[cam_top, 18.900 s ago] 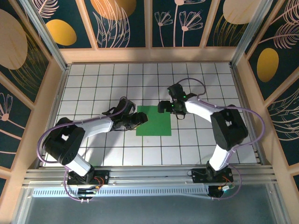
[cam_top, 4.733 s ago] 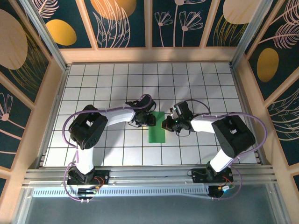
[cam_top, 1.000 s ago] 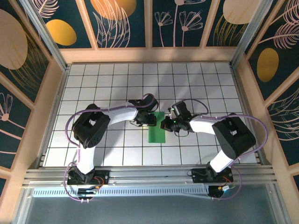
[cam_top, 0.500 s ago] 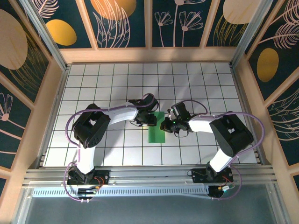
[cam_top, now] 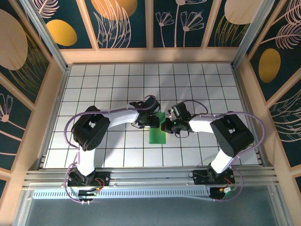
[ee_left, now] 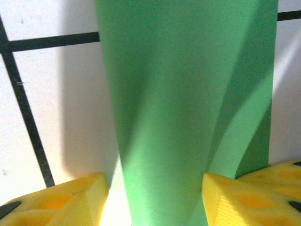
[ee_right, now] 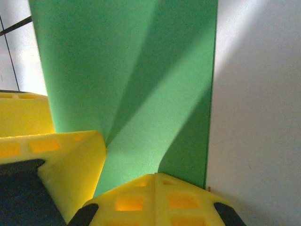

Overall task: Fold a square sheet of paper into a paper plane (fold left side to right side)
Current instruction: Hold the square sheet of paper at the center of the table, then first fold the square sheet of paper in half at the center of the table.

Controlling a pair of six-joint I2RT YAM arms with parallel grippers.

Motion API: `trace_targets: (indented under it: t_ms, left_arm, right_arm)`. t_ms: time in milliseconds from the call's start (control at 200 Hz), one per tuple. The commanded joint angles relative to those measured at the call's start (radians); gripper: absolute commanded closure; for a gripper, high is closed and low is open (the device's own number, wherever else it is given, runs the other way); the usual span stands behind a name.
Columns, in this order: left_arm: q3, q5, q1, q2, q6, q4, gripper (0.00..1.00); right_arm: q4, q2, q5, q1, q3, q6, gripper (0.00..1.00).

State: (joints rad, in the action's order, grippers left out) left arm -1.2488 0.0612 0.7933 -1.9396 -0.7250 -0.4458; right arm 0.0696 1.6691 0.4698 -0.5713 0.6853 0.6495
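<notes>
Though creased into a narrow strip, matte green square sheet of paper buckles softly; right gripper pinches its edge, left gripper parted astride its left edge.

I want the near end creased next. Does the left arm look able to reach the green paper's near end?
Probably yes: the left gripper sits open astride the paper's left edge at the far end, and nothing lies on the near end.

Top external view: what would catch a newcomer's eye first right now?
The bright green paper, folded into a narrow strip, lies in the middle of the white grid table. Both grippers crowd its far end. The left gripper has its yellow fingers on either side of the strip's left edge, and the right gripper is shut on the paper.
</notes>
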Motion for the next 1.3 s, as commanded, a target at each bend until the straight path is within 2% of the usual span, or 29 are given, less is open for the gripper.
trace_targets:
  t_ms: [0,105,190,240,420,485,571,856,1296]
  left_arm:
    - [0.031,-0.108,-0.022,0.081,-0.004,-0.055,0.38]
    - [0.049,-0.147,-0.031,0.179,0.001,-0.037,0.34]
    - [0.082,-0.108,-0.036,0.249,0.017,0.030,0.35]
    - [0.107,-0.039,-0.038,0.275,0.026,0.091,0.41]
    - [0.168,0.202,-0.039,0.238,0.018,0.266,0.73]
    - [0.181,0.242,-0.039,0.205,0.020,0.298,0.82]
    - [0.189,0.259,-0.039,0.168,0.034,0.308,0.89]
    - [0.226,0.266,-0.052,0.075,0.040,0.322,0.94]
    - [0.372,0.295,-0.126,0.094,0.005,0.392,0.97]
  right_arm:
    - [-0.132,0.058,-0.100,-0.006,-0.027,-0.032,1.00]
    - [-0.130,0.064,-0.099,-0.006,-0.024,-0.033,1.00]
    - [-0.132,0.063,-0.100,-0.006,-0.022,-0.033,1.00]
    - [-0.134,0.062,-0.103,-0.006,-0.022,-0.034,1.00]
    - [-0.139,0.061,-0.108,-0.006,-0.021,-0.036,1.00]
    - [-0.139,0.060,-0.109,-0.007,-0.021,-0.036,1.00]
    - [-0.141,0.062,-0.111,-0.007,-0.021,-0.036,1.00]
    - [-0.152,0.070,-0.115,-0.007,-0.017,-0.040,1.00]
    - [-0.181,0.090,-0.140,-0.007,-0.016,-0.054,1.00]
